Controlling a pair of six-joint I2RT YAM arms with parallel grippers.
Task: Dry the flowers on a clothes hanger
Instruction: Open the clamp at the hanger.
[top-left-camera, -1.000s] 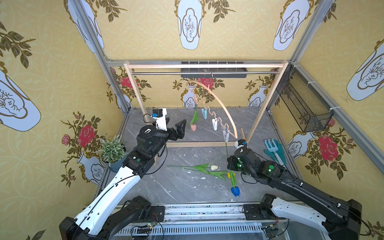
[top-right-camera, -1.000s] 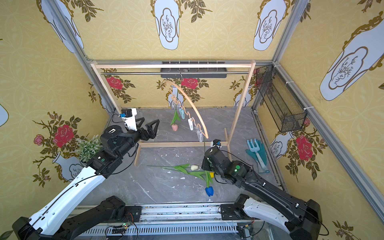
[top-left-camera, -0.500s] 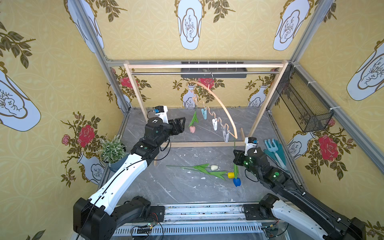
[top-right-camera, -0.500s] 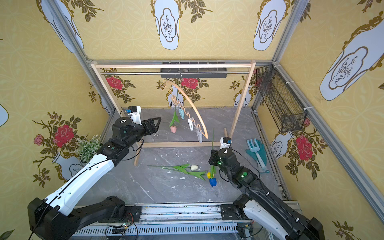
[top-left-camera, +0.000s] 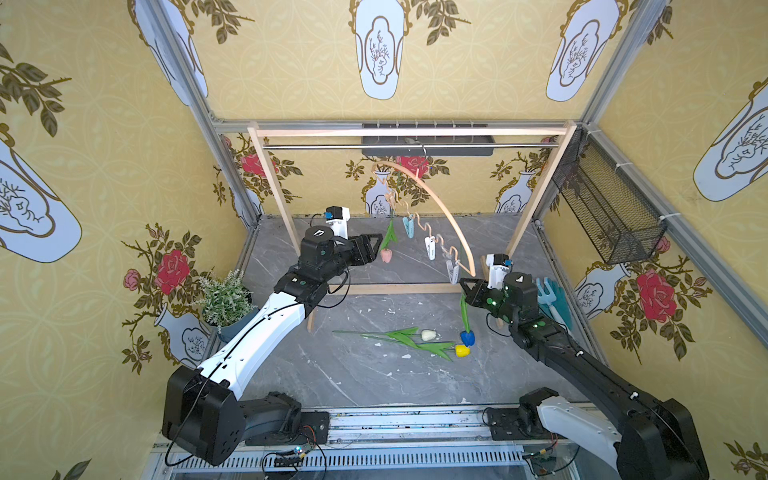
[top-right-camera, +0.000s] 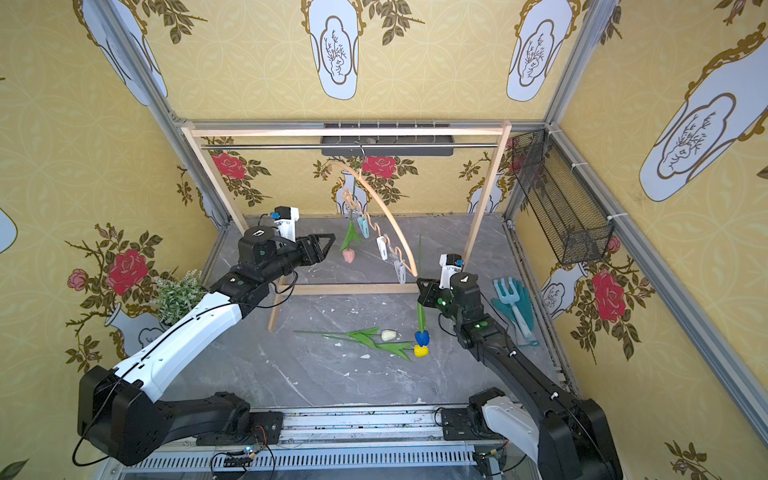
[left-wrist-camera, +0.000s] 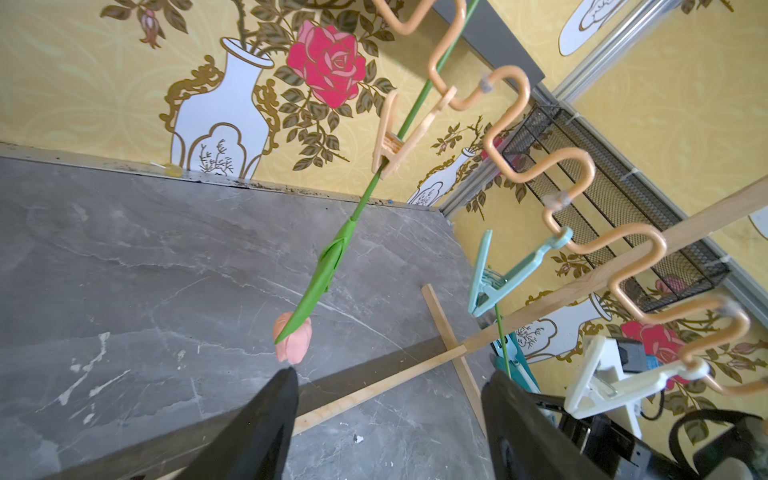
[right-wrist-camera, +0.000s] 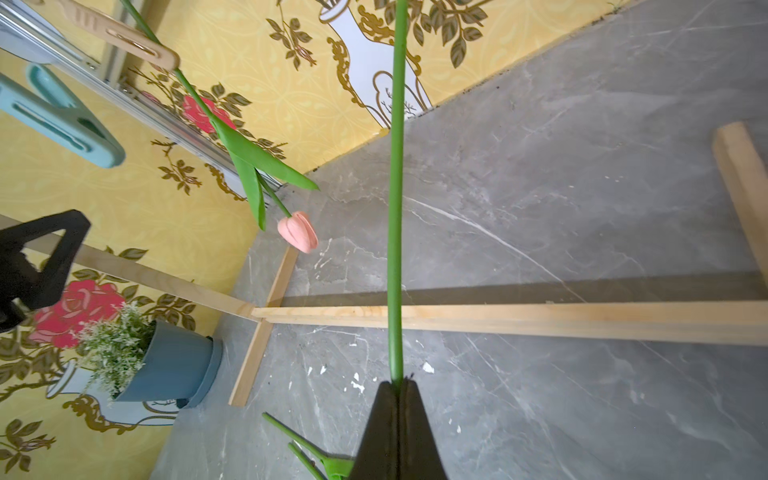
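Four in sight: pink tulip (top-left-camera: 386, 255) hanging head down from a peach peg (left-wrist-camera: 390, 137) on the clothes hanger (top-left-camera: 437, 203), cream tulip (top-left-camera: 428, 335) and yellow tulip (top-left-camera: 462, 350) lying flat on the grey table (top-left-camera: 353, 374), blue tulip (top-left-camera: 467, 337) upended beside the yellow head. Right gripper (right-wrist-camera: 400, 380) clamped tight on the blue tulip's stem; left gripper (left-wrist-camera: 392, 376) spread apart beside the pink head, gripping nothing.

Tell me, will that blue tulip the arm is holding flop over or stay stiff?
Probably fairly stiff: the right gripper pinches the blue tulip mid-stem, yet the stem runs straight above and below it. Likely light, since that one narrow pinch carries it head-down. It might swivel or slip in so small a grip.
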